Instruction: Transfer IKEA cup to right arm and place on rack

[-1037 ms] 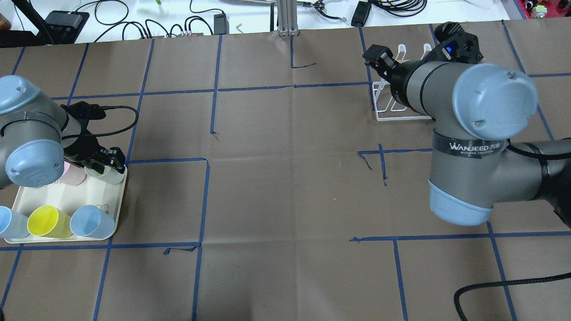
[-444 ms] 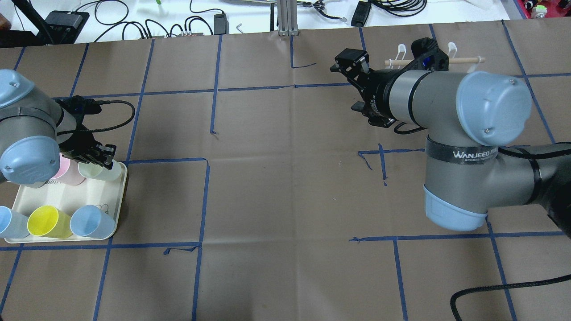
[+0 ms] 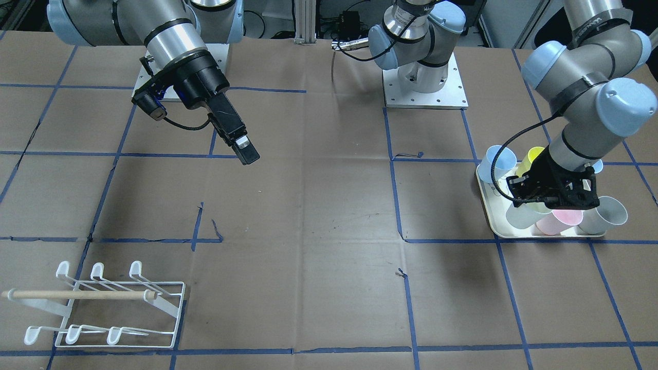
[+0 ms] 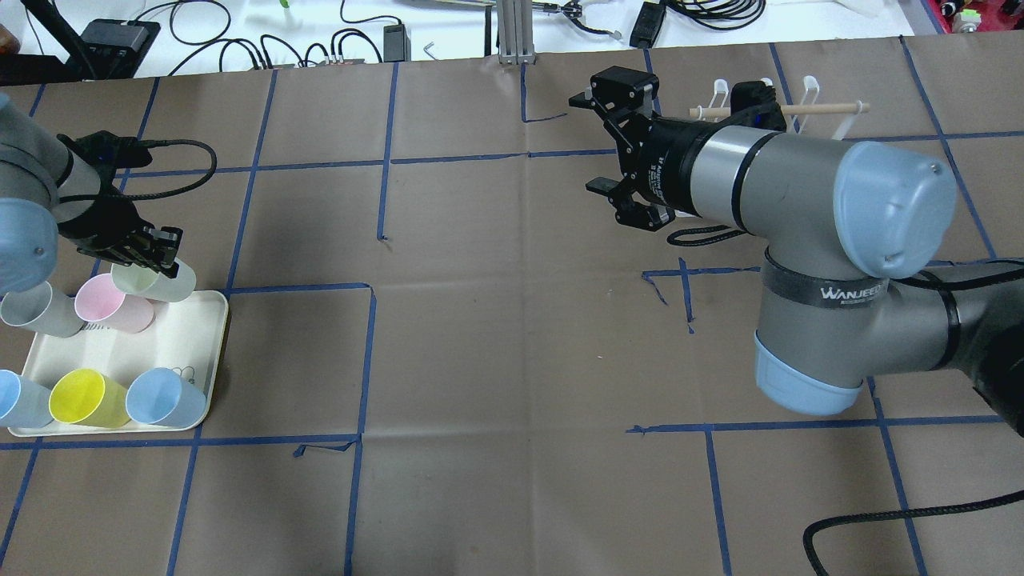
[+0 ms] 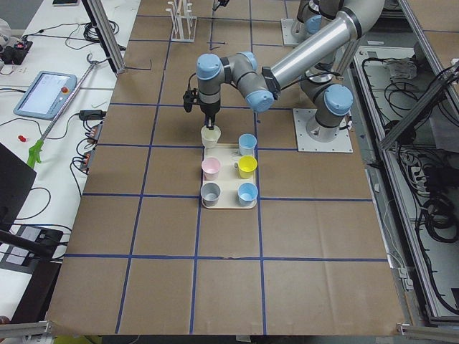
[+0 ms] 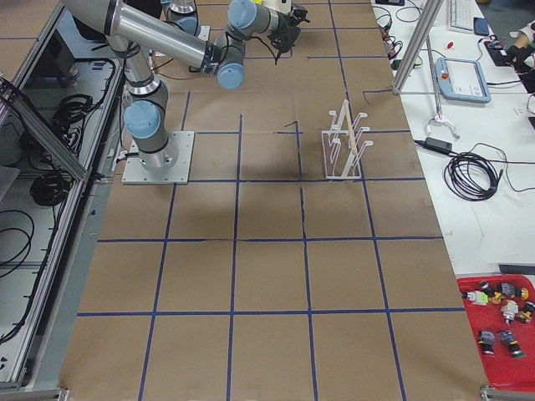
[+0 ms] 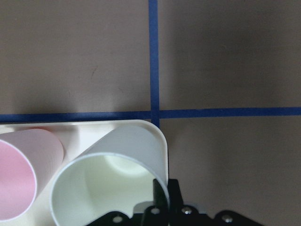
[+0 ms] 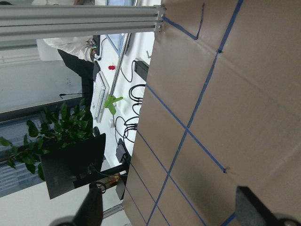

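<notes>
Left gripper (image 4: 148, 258) has risen since a second ago. It took the cup (image 4: 160, 282) out of its tray slot. Right arm (image 4: 800, 184) has swung off the rack toward table centre.

Nearest row on the tray (image 4: 172, 344): blue cup (image 4: 164, 398), yellow cup (image 4: 78, 398), second blue cup (image 4: 16, 400), all mouth up. Behind them are the pink cup (image 4: 108, 302) and grey cup (image 4: 36, 310).

Just past those, the left gripper is clamped on the pale green cup's rim. The cup is upright over the tray's far corner. Its base is clear of the tray.

Right gripper (image 4: 590, 144) hangs over the table (image 4: 496, 336), beyond centre on the right side, jaws spread wide with nothing between them.

Rack (image 3: 135, 267) stands at the table's far right, dowel (image 3: 77, 295) across it, well apart from the cup.
</notes>
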{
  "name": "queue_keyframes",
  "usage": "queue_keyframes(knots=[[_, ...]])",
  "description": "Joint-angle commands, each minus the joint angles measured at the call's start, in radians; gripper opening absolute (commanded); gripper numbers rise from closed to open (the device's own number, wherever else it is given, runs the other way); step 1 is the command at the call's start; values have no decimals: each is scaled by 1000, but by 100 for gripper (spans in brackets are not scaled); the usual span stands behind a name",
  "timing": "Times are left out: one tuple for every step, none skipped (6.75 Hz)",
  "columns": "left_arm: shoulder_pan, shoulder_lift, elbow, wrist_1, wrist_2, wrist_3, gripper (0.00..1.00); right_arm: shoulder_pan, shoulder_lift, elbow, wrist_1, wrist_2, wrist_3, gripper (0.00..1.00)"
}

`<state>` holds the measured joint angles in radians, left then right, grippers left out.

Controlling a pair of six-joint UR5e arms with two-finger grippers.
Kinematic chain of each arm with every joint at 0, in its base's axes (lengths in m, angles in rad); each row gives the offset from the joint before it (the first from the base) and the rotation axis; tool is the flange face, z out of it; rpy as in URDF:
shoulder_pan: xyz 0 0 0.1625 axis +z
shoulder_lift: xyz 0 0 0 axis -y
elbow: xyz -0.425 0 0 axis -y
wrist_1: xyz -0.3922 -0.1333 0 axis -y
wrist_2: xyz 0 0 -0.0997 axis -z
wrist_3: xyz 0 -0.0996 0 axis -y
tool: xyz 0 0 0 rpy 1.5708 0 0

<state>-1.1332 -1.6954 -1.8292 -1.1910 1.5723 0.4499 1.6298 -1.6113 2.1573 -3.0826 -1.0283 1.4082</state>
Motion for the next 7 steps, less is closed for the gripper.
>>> queue_keyframes(knots=[[-37, -26, 227, -221, 1, -26, 0, 5, -1, 48, -242, 10, 31, 100], [-63, -38, 279, -225, -8, -22, 0, 8, 1, 76, -276, 58, 29, 100], [-89, -27, 298, -219, -38, -10, 0, 4, 2, 91, -281, 95, 23, 100], [-97, 0, 304, -194, -234, -2, 0, 2, 1, 95, -301, 96, 23, 100], [-97, -7, 297, -88, -397, 6, 0, 2, 1, 104, -338, 96, 28, 100], [-102, -19, 262, 36, -561, 6, 0, 2, -1, 108, -335, 94, 31, 100], [-105, -38, 240, 138, -694, 4, 0, 2, 1, 108, -334, 88, 32, 100]])
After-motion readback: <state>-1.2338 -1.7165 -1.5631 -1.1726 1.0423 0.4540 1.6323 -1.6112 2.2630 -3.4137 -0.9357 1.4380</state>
